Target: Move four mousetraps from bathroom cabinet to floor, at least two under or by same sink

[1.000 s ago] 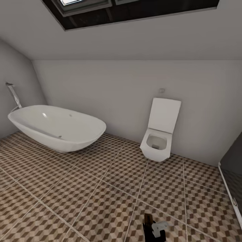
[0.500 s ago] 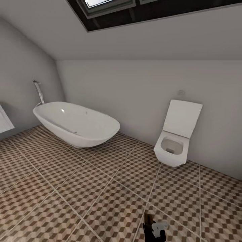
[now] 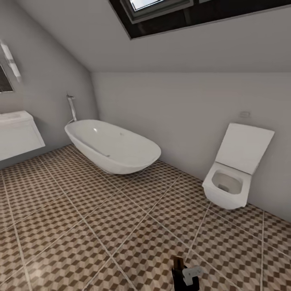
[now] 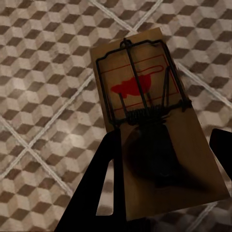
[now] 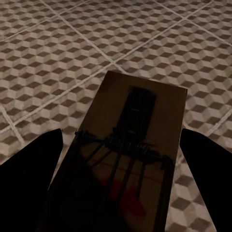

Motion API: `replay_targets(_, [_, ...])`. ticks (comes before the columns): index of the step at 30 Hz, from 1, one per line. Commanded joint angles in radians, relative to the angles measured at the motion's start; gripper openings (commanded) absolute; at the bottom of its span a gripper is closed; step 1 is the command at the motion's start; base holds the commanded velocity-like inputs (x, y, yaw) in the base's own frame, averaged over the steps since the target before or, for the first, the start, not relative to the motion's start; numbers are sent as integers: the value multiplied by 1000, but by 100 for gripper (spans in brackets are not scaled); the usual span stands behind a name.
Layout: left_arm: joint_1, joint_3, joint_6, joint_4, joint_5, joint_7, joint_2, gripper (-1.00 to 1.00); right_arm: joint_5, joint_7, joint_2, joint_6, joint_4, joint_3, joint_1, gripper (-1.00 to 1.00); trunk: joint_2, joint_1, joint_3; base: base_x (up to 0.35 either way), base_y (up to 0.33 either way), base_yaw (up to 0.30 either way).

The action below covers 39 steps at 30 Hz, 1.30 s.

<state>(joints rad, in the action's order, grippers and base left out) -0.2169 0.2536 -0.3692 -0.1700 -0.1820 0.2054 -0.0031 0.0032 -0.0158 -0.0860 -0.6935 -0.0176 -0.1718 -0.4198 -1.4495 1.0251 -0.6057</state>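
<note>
The bathroom floor [image 3: 121,218] spreads out ahead in brown, beige and white cube-pattern tiles with pale grout. At the left edge of the head view the white wall-hung bathroom sink [image 3: 18,135] projects from the wall. Beyond it an oval white bathtub [image 3: 113,146] stands on the tiles, with a chrome tap column [image 3: 72,108] at its far end. A white toilet [image 3: 234,173] with its lid raised hangs on the far wall to the right. A dark skylight [image 3: 182,12] cuts into the sloped ceiling. At the lower edge of the head view a small black and white part of the robot [image 3: 186,275] shows over the floor.

Left wrist view: the left gripper [image 4: 162,183] holds one of the mousetraps [image 4: 145,111] — a tan board with dark wire and a red mark — with a dark finger on either side of the board's near end. The trap is clear of the tiles beneath it.

Right wrist view: the right gripper [image 5: 121,183] carries a second mousetrap [image 5: 130,140] between its two dark fingers, the board lying flat and in shadow above the tiled floor [image 5: 72,58]. Both jaws are narrowed onto their boards.
</note>
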Motion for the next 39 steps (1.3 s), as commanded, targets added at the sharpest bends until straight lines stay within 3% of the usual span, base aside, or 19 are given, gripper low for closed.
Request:
replay_targets(1, [-1, 9, -4, 1, -8, 5, 0, -100, 0, -1, 0, -3, 1, -3, 0, -100, 0, 0, -1, 0, 0, 286])
replay_targets(39, [-1, 9, -4, 1, -8, 5, 0, -100, 0, -2, 0, -3, 1, -3, 0, -100, 0, 0, -1, 0, 0, 286])
